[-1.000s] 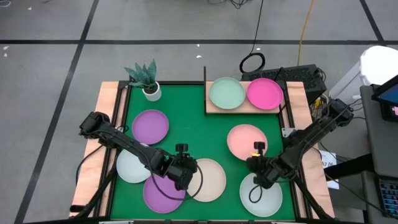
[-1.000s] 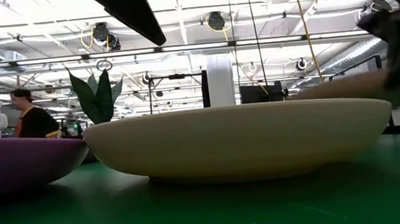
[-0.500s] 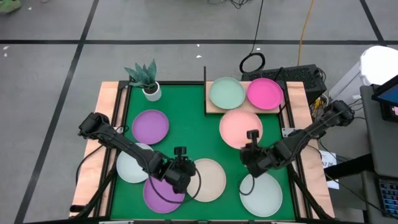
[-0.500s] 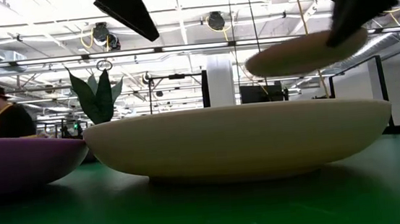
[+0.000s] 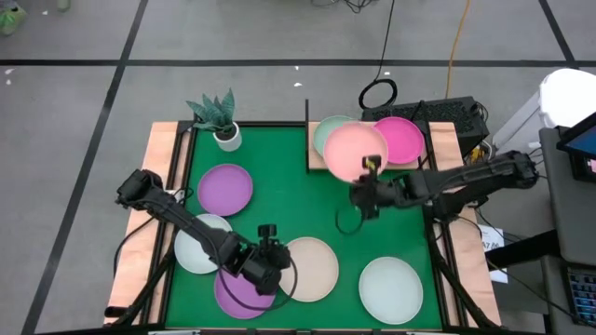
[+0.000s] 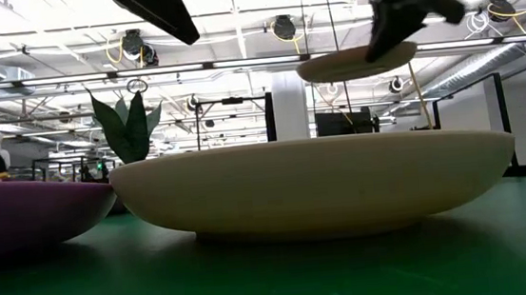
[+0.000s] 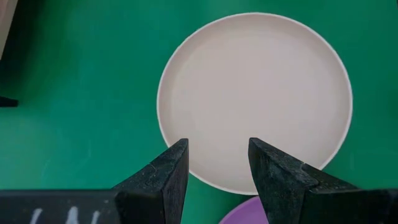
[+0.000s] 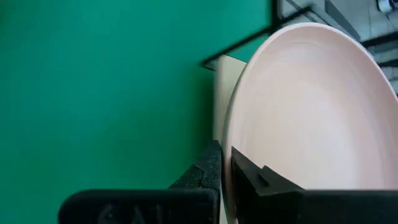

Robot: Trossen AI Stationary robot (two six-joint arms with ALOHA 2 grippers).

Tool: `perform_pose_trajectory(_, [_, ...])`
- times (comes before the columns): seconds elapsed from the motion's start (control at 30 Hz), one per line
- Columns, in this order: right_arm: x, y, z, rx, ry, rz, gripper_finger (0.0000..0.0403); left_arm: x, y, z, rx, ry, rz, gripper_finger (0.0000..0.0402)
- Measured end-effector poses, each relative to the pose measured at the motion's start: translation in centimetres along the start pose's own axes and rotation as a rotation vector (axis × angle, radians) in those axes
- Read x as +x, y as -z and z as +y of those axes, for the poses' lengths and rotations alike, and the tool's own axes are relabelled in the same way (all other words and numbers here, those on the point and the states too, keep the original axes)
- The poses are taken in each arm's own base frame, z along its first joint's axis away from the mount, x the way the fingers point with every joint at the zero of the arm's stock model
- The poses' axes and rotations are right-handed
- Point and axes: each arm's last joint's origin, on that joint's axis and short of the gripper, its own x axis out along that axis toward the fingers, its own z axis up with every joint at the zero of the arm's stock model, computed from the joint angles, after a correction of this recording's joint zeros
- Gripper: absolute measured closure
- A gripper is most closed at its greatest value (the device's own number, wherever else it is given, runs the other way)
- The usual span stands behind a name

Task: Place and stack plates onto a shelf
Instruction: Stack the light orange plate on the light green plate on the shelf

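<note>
My right gripper [image 5: 370, 171] is shut on the salmon pink plate [image 5: 355, 152], which it holds in the air over the light-wood shelf [image 5: 410, 164], partly covering the mint-green plate [image 5: 323, 133] that lies there beside the hot pink plate [image 5: 402, 140]. In the low view the salmon plate [image 6: 356, 61] floats high behind the cream plate [image 6: 314, 186]. My left gripper [image 7: 214, 146] is open and hovers above the cream plate's [image 5: 312, 270] left rim, near a purple plate [image 5: 237, 293]. Another purple plate [image 5: 224, 189] and two whitish plates [image 5: 197, 245] [image 5: 391, 289] lie flat on the green mat. My right gripper pinches the salmon plate's rim [image 8: 231, 146] on its near side, one finger [image 8: 210, 165] under the plate and one [image 8: 252, 177] on its inner face. The fingers slant down from the table's right side. The plate is lifted clear, slightly tilted, above the shelf.
A small white pot with a spiky plant [image 5: 223, 130] stands at the mat's far left corner. The shelf's thin black post [image 5: 306, 116] rises at its far left corner. Wooden strips [image 5: 163, 186] edge the mat. Bare green mat [image 5: 289, 195] lies in the middle.
My right gripper has lifted the salmon pink plate off the mat and carried it up and toward the far edge, from the mat's right middle to above the shelf and the mint-green plate. It has kept its hold throughout.
</note>
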Motion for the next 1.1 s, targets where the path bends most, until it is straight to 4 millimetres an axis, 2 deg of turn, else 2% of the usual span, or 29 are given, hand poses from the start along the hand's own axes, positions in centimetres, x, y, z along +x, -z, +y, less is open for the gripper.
perform_pose_trajectory(0.3, [2.7, 0.3, -4.8, 0.065, -0.071, -0.074, 0.0402, -0.3, 0.2, -0.6, -0.006, -0.001, -0.008, 0.0229])
perform_pose_trajectory(0.47, [4.1, 1.1, -6.4, 0.121, -0.081, -0.093, 0.0401, -0.4, 0.3, -0.8, 0.0, -0.009, -0.015, 0.0229])
perform_pose_trajectory(0.77, [8.2, 4.1, -6.5, 0.166, -0.062, -0.149, 0.04, -0.4, 0.2, -0.9, -0.007, -0.005, -0.029, 0.0229])
perform_pose_trajectory(1.1, [10.7, 6.8, -5.6, 0.177, -0.057, -0.198, 0.04, -0.3, -0.1, -0.8, 0.013, 0.003, -0.053, 0.0229])
